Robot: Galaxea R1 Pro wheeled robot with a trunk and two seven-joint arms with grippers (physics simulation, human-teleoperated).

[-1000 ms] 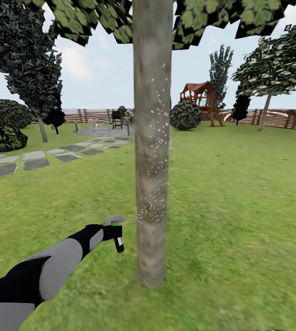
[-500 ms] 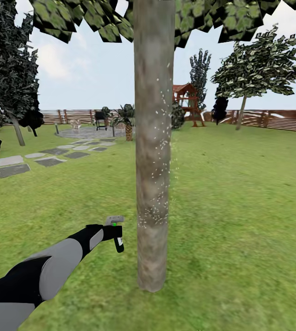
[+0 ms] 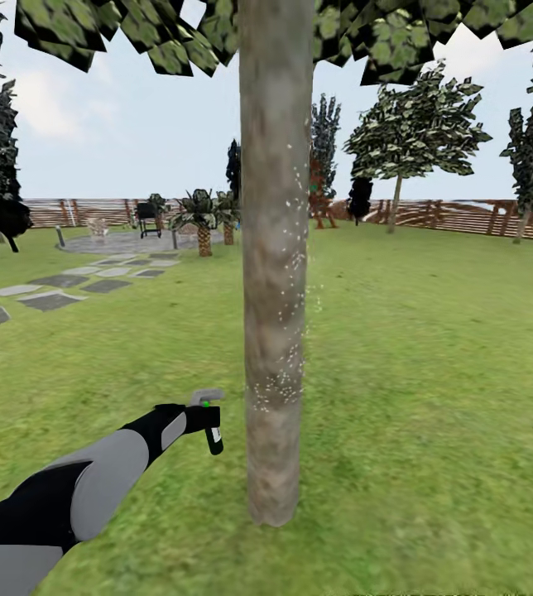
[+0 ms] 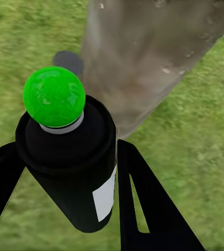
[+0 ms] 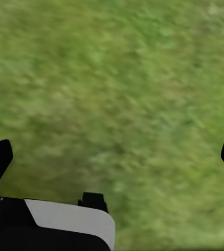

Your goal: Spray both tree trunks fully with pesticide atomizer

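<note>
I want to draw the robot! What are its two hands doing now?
Left gripper: closed on the small black spray bottle with white label.
Right gripper: open, holding nothing, over grass.

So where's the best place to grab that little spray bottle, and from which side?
Around its round black body, as the left gripper does: one finger on each flank of the pesticide atomizer, coming from the side away from the tree trunk. That probably keeps the green-tipped head unblocked.

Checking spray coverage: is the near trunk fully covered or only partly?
Partly. White specks dot the trunk's right side, mid-height; its base and left side look bare. Far side: cannot tell.
</note>
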